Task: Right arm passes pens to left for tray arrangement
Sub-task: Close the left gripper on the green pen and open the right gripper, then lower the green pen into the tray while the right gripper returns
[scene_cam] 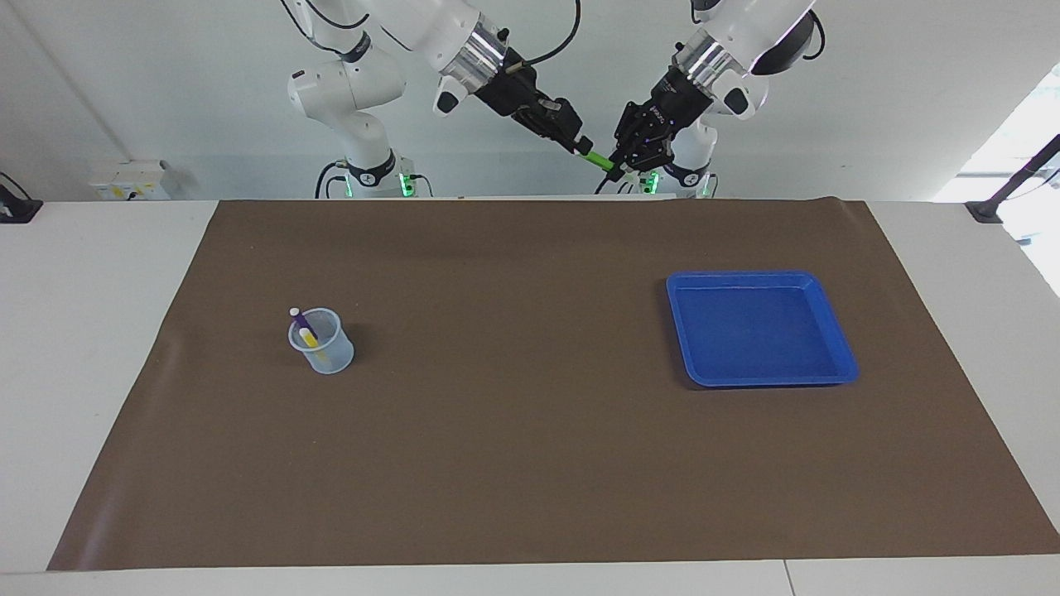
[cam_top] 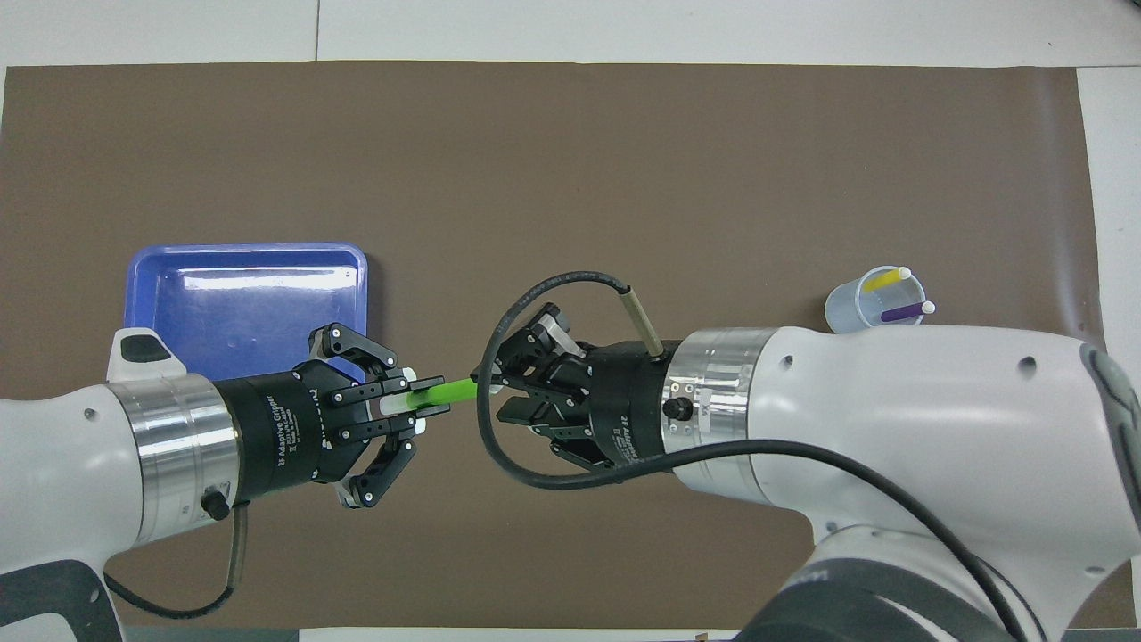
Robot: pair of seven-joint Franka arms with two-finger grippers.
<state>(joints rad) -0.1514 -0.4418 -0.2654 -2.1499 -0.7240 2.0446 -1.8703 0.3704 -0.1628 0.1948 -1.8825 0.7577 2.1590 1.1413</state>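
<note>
Left tool [cam_top: 419, 406] is clamping tight on green pen [cam_top: 441, 393], raised over brown mat [scene_cam: 530, 463]. Right tool [cam_top: 499, 392] is touching the pen's other end; grip unclear. 2 pens are standing in cup [scene_cam: 323, 343].

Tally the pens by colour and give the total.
Green pen: 1, in the air, clamped in the left gripper
Purple pen: 1, in the cup
Yellow pen: 1, in the cup
Total: 3

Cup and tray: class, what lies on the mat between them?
Nothing: in the facing view the brown mat is bare between the cup and the tray. The green pen is held in the air.
</note>
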